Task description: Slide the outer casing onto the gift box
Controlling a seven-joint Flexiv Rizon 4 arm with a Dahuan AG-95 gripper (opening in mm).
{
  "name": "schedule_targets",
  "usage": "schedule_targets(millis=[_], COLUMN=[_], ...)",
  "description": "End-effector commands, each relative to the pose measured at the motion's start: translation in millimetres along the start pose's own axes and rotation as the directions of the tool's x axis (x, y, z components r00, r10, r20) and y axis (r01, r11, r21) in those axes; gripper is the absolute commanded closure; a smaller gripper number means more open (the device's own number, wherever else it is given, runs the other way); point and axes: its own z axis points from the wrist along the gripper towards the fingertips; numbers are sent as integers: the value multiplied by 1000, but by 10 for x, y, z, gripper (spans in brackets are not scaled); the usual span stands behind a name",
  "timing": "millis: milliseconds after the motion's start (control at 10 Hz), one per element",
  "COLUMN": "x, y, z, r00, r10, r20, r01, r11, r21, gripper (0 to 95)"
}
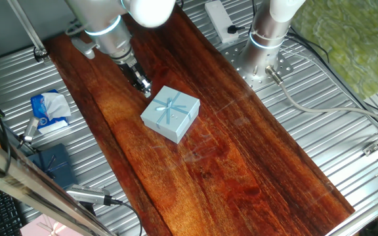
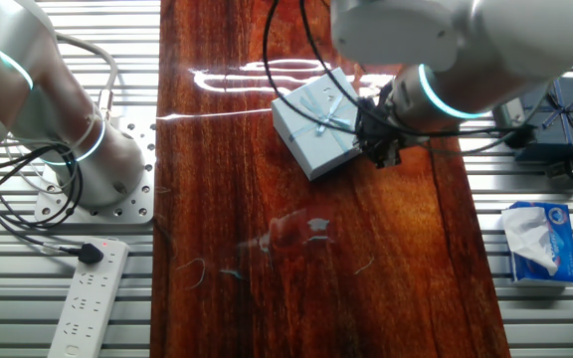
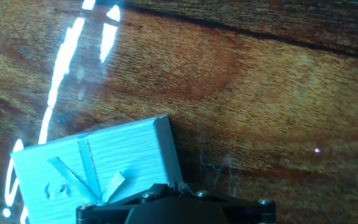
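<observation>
Inspection found the outer casing (image 1: 170, 113) lying flat on the wooden board (image 1: 241, 164), bow uppermost, directly ahead of the gripper (image 1: 143, 86) and a little below its tip. The ribbon bow (image 1: 170, 109) crossed the top face and looked undisturbed. No separate tray with a tan insert was visible anywhere on the board in either fixed view; the gift box was therefore judged to be already inside the casing, though no frame showed the open end, so full seating could not be confirmed.

The gripper stood raised above the casing's near edge, fingers pointing down toward the board. In the hand view only the gripper's dark body (image 3: 173, 208) appeared at the bottom edge, with the casing (image 3: 98, 165) just beyond it and to its left. The fingertips were not resolved in any view, so whether they were spread or pressed together could not be told; nothing appeared to be held between them.

Assessment: the sliding step looked essentially done. What remained, at most, was a final nudge to close any residual gap, then withdrawal of the arm. Beside the board, behind the gripper, lay a tissue pack (image 1: 50, 111) and a dark navy box (image 1: 51, 164), both well apart from the work.
</observation>
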Motion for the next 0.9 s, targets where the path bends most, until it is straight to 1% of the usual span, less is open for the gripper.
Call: schedule_targets(millis=[100, 200, 300, 400, 500, 700, 800, 900], x=[-10, -13, -12, -6, -11, -15, -15, -15], y=[33, 33, 28, 15, -6, -11, -11, -11], z=[-101, -103, -104, -111, -127, -132, -132, -132], r00=[1000, 1000, 1000, 1000, 1000, 1000, 1000, 998], r10=[3, 6, 2, -9, -10, -8, -17, -59], r20=[-6, -6, -8, -3, -3, -1, -6, -15], r01=[-3, -6, -2, 9, 11, 8, 18, 59], r11=[1000, 1000, 1000, 1000, 1000, 1000, 1000, 998], r21=[-6, -6, 2, 15, 19, 18, 18, 20], gripper=[950, 950, 950, 950, 950, 950, 950, 950])
